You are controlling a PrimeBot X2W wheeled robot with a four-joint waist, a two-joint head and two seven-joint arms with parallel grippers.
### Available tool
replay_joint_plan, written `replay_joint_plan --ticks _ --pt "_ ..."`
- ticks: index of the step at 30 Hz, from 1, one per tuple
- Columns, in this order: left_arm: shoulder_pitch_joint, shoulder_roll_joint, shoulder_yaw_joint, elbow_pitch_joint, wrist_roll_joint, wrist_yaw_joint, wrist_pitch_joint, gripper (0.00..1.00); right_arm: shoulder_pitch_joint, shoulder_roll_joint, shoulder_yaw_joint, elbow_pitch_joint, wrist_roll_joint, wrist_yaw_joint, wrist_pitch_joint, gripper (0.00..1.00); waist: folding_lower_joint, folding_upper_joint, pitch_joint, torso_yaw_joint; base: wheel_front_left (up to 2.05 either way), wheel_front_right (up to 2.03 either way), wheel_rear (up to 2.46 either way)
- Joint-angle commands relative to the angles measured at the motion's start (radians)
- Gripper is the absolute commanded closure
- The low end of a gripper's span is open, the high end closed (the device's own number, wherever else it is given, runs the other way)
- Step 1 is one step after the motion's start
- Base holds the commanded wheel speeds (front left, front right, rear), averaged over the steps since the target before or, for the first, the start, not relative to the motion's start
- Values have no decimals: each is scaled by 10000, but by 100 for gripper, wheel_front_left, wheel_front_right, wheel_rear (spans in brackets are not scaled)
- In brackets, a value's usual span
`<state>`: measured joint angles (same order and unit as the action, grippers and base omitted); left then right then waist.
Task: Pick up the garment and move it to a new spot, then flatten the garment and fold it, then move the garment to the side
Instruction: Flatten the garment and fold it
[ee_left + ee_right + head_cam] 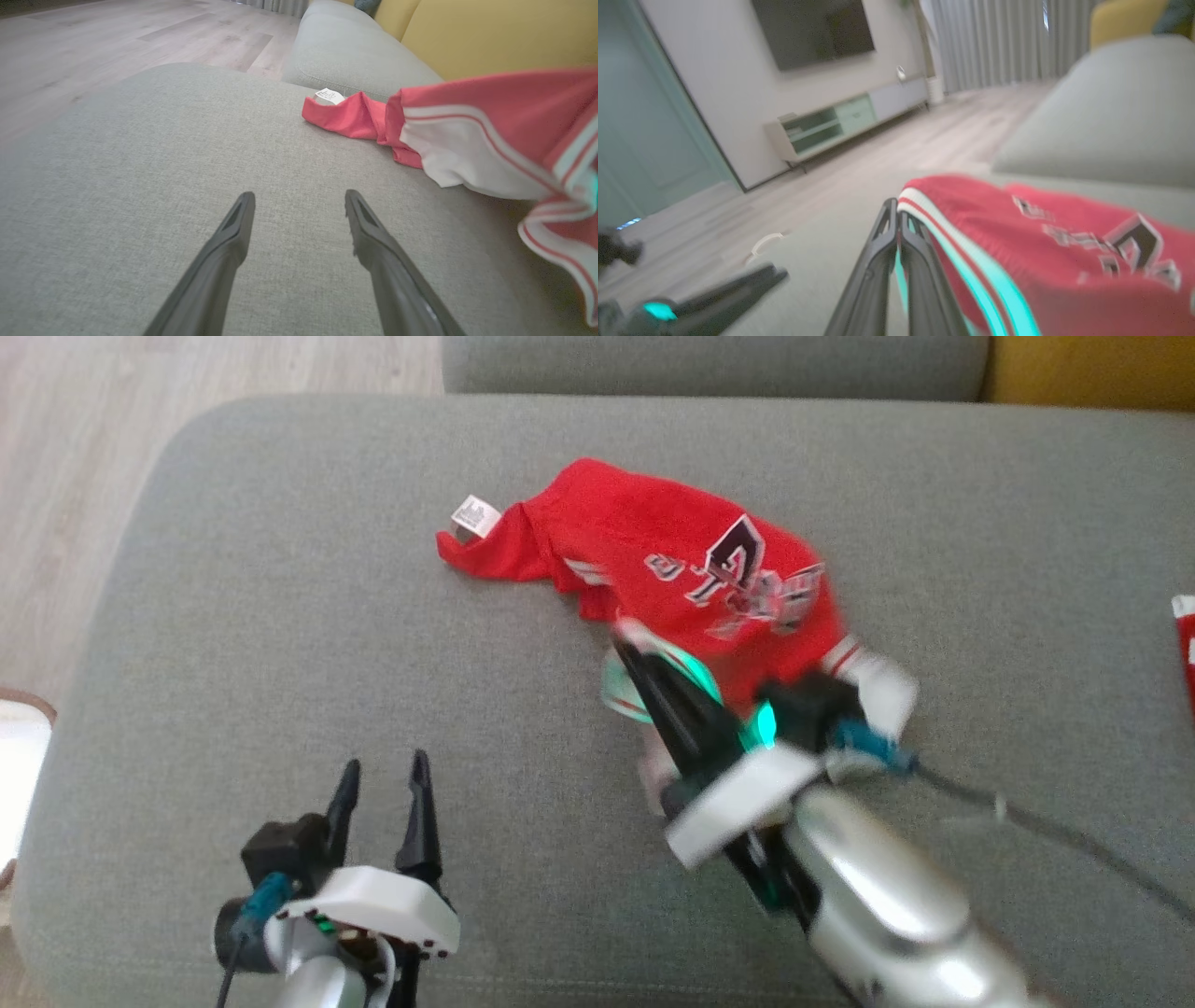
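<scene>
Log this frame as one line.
step: pick up | right claw: shut on red jersey edge, partly lifted | left claw: open, empty, over grey cushion | fold: not started

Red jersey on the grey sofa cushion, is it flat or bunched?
Bunched: the red jersey lies crumpled, its striped edge pinched in the shut right gripper.

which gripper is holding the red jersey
The right gripper: it is shut on the striped edge of the red jersey. The left gripper is open over the bare sofa cushion.
</scene>
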<state>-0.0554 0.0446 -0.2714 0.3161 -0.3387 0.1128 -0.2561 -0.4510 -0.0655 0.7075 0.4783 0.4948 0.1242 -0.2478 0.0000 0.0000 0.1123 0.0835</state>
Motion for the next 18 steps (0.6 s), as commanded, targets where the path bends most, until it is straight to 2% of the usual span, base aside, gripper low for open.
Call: replay_joint_plan --ticks 1,5,9,14,18 --pt "-254 57 215 -277 -144 -41 -57 0 -968 152 226 -771 207 65 -139 100 0 0 -197 57 0 0 0" --pt "-215 57 62 -237 -309 18 -57 0 -2080 115 126 -1579 406 65 -139 100 0 0 -373 195 0 0 0" --pt "-168 57 -114 -218 -438 91 -57 0 -3222 -180 -640 -2053 398 65 -139 100 0 0 -465 327 0 0 0" --pt "-57 57 -163 -267 -476 139 -57 0 -3188 -965 -1547 -1193 391 65 -132 100 0 0 -421 472 0 0 0" --pt "-34 57 -142 -291 -391 101 -57 0 -2427 -1929 -1837 62 392 65 6 100 0 0 -220 475 0 0 0"
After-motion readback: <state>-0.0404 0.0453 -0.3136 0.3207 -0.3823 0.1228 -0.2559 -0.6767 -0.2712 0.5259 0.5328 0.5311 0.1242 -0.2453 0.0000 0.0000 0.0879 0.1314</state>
